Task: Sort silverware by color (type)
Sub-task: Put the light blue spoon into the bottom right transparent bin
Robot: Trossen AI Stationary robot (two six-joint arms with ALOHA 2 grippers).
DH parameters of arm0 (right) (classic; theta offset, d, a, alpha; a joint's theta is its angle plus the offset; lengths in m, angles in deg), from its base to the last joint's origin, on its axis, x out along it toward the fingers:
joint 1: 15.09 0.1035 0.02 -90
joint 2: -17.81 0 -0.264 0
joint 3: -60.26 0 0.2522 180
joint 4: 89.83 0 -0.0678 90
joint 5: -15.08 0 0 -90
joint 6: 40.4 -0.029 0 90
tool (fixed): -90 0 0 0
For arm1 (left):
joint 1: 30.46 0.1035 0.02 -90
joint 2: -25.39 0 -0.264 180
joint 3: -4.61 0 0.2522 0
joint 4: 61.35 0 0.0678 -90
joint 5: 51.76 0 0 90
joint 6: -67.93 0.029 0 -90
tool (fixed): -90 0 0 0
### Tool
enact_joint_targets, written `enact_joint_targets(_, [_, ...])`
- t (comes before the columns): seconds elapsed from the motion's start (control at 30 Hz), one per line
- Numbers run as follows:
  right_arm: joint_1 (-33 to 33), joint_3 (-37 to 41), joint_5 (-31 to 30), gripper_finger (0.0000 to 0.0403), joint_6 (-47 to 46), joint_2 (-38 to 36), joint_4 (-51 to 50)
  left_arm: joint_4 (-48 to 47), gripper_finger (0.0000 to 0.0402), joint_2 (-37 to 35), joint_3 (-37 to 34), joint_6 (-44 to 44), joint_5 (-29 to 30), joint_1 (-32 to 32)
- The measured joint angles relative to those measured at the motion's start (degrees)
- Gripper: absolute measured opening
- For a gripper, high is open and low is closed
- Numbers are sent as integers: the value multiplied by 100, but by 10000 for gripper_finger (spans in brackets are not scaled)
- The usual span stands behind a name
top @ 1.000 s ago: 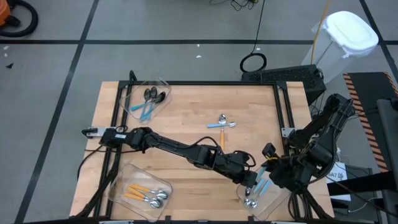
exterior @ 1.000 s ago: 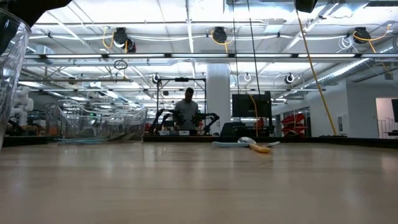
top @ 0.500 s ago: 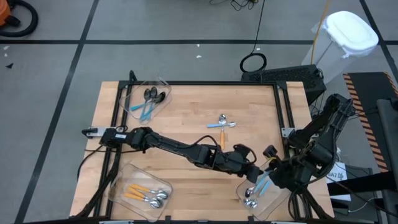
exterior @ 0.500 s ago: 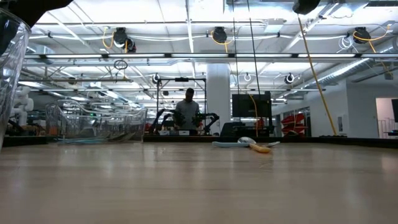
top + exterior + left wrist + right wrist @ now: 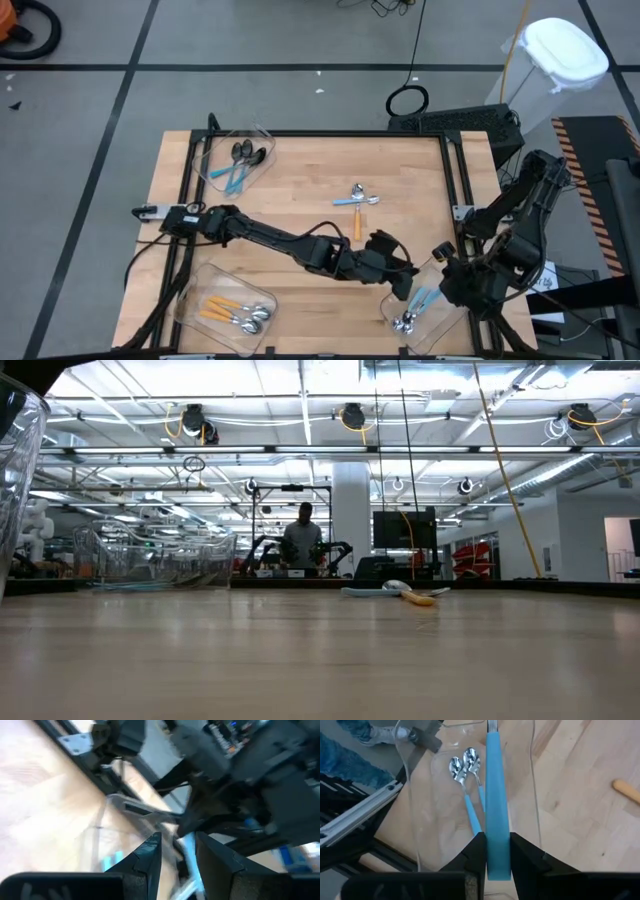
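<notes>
My right gripper (image 5: 497, 852) is shut on a light-blue-handled spoon (image 5: 497, 780) over the clear bin (image 5: 422, 820) at the table's near right corner. Two silver spoons with light-blue handles (image 5: 465, 775) lie flat on that bin's floor. In the high view my right gripper (image 5: 432, 285) is at that bin (image 5: 440, 325). My left gripper (image 5: 400, 275) is open and empty just to the bin's far left; in its wrist view its fingers (image 5: 150, 857) stand apart. A loose blue-handled spoon (image 5: 355, 198) and an orange-handled spoon (image 5: 357, 226) lie on the table's middle. My right gripper pinches the spoon's light-blue handle (image 5: 497, 845) between its two fingers. The handle lies along the fingers and sticks out past their tips, its metal neck (image 5: 492, 726) farthest out. The spoon is held clear above the bin's floor.
A clear bin with black-bowled, blue-handled spoons (image 5: 240, 165) stands at the far left. Another with orange-handled silver spoons (image 5: 235, 312) stands at the near left. In the low view the loose spoons (image 5: 400, 592) show far off, and a person stands in the room beyond.
My left gripper has drawn back from over the near right bin, toward the table's far edge and a little to the left. My right gripper stays at the bin with the blue-handled spoon.
</notes>
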Motion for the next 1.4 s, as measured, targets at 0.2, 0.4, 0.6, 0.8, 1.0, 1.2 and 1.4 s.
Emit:
enact_joint_targets(0.2, [163, 12, -4, 57, -171, 0, 11, -340, 118, -12, -2, -50, 102, -97])
enact_joint_targets(0.4, [247, 422, 0, 57, -343, -2, 201, -325, 118, -13, -2, -157, 103, -308])
enact_joint_targets(0.6, [307, 1019, 4, 62, -362, 0, 880, -243, 118, -15, -2, -168, 167, -515])
enact_joint_targets(0.8, [305, 1458, 4, 59, -378, 0, 1157, -176, 118, -20, -2, -237, 171, -693])
enact_joint_targets(1.0, [303, 1942, 134, 64, -425, 0, 1499, -178, 118, -21, -2, -264, 197, -721])
enact_joint_targets(1.2, [303, 2335, 291, 63, -428, 0, 2057, -179, 118, -21, -2, -263, 200, -714])
enact_joint_targets(1.4, [303, 2562, 284, 65, -431, 0, 2426, -181, 118, -21, -2, -190, 200, -710])
